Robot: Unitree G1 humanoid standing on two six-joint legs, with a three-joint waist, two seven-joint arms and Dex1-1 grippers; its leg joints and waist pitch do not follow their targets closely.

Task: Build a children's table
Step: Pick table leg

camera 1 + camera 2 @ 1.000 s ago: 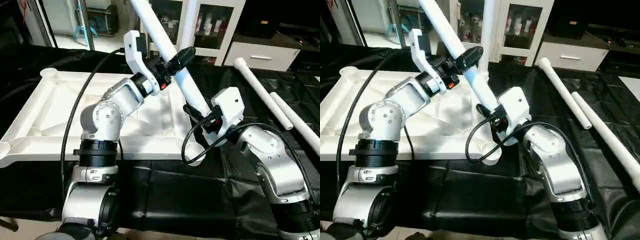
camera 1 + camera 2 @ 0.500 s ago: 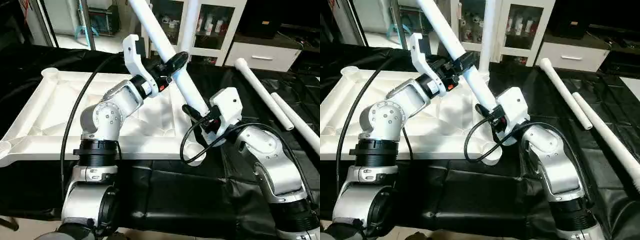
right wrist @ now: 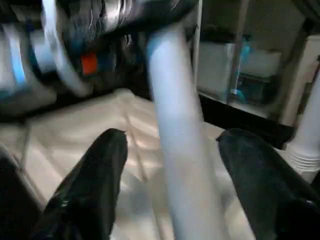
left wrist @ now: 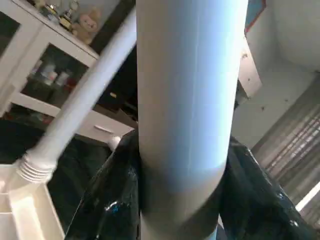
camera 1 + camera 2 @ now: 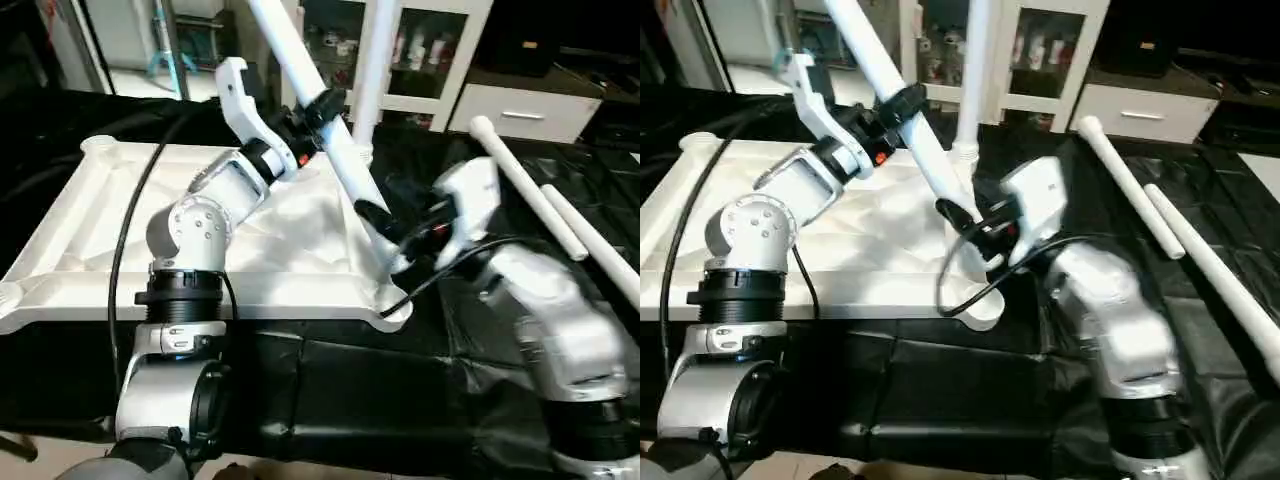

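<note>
The white table top [image 5: 120, 200] lies underside up on black cloth. One white leg [image 5: 372, 60] stands upright in its far right corner socket. A second leg [image 5: 340, 160] leans up and to the left from near the front right corner socket [image 5: 392, 308]. High on that leg, my left gripper [image 5: 322, 105] is shut on it, with its fingers [image 4: 110, 200] pressed against the tube [image 4: 185, 110]. Lower down, my right gripper [image 5: 385, 235] is open around the same leg [image 3: 175, 130], with a gap between the tube and each of its fingers [image 3: 95, 185].
Two loose white legs [image 5: 525, 185] [image 5: 590, 245] lie on the black cloth at the right. White cabinets with glass doors [image 5: 440, 50] stand behind the table. A black cable [image 5: 130, 240] hangs along my left arm.
My left gripper closed onto the leaning leg. My right gripper let go of the lower part and now stands open around it.
</note>
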